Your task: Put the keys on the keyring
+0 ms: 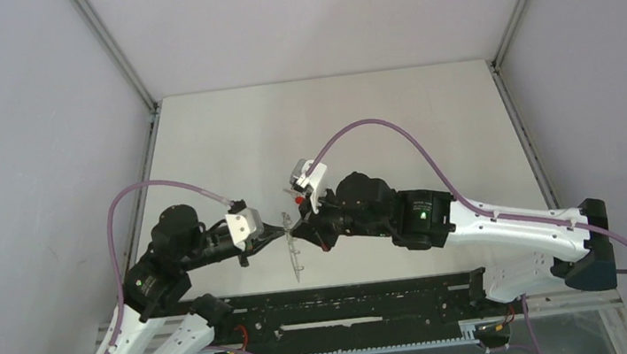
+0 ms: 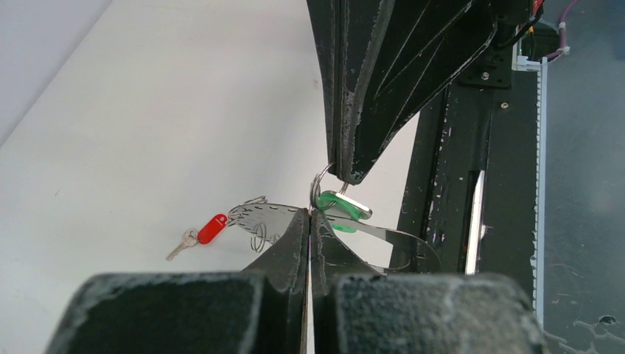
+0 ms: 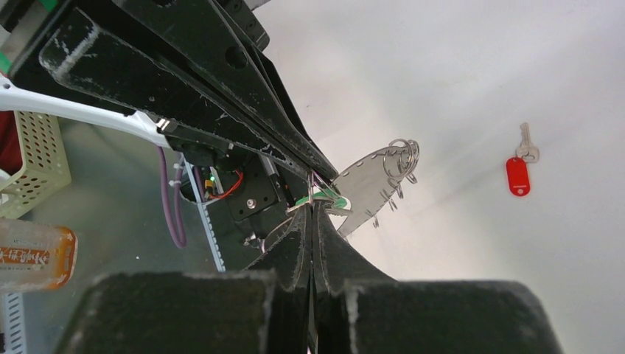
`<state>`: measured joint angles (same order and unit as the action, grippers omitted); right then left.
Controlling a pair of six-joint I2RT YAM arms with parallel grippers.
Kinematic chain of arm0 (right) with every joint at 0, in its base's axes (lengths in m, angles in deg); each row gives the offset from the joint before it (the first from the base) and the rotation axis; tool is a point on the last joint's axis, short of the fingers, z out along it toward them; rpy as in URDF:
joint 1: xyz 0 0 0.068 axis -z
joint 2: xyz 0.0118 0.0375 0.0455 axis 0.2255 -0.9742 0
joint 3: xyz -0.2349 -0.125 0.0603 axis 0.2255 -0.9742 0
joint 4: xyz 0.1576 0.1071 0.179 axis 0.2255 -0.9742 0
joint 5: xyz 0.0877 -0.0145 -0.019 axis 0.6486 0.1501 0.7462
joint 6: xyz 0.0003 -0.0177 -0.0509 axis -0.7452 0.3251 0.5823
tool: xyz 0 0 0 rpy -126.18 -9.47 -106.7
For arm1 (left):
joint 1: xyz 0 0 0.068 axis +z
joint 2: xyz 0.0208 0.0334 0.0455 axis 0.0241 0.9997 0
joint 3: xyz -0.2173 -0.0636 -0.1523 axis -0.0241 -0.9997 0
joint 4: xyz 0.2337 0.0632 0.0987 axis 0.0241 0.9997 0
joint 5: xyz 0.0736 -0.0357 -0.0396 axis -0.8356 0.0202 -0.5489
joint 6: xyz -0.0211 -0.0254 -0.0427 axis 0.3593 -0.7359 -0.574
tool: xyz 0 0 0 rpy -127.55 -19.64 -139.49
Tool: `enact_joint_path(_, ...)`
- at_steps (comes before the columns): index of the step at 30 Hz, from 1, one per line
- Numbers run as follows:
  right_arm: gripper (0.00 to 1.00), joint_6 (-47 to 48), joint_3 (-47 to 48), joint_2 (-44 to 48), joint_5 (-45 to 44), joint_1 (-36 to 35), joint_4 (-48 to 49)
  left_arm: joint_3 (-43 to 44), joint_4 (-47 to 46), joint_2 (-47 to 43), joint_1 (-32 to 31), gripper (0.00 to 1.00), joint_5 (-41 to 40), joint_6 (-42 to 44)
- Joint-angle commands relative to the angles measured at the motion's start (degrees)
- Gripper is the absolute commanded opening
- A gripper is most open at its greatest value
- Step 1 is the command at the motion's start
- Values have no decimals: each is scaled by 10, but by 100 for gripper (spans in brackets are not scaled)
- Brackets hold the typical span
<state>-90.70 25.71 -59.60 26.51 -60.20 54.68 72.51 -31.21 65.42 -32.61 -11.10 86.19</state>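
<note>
My left gripper [image 1: 284, 227] and right gripper [image 1: 299, 228] meet tip to tip above the table's near middle. The left gripper [image 2: 309, 215] is shut on the keyring [image 2: 269, 220], here a flat silver leaf-shaped plate with small wire rings [image 3: 402, 153], held edge-up. The right gripper [image 3: 313, 205] is shut on the green-headed key [image 2: 344, 207] by its small ring, pressed against the plate [image 3: 372, 184]. The red-headed key [image 3: 518, 175] lies loose on the table beyond the plate; it also shows in the left wrist view [image 2: 211, 228] and the top view [image 1: 297, 199].
A black slotted rail [image 1: 351, 302] runs along the near table edge below the grippers. Grey walls with metal posts enclose the table. Off the table's edge in the right wrist view stand a beige perforated bin [image 3: 37, 147] and an orange-labelled container [image 3: 29, 254].
</note>
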Motion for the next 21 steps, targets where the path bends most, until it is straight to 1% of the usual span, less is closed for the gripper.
enact_joint_path(1,0,13,30,-4,-2,-7,24,-2,-31,-3,-1,0,3,-11)
enact_joint_path(21,0,6,30,-10,-48,-2,-14,-4,-31,-10,-1,0,0,-13)
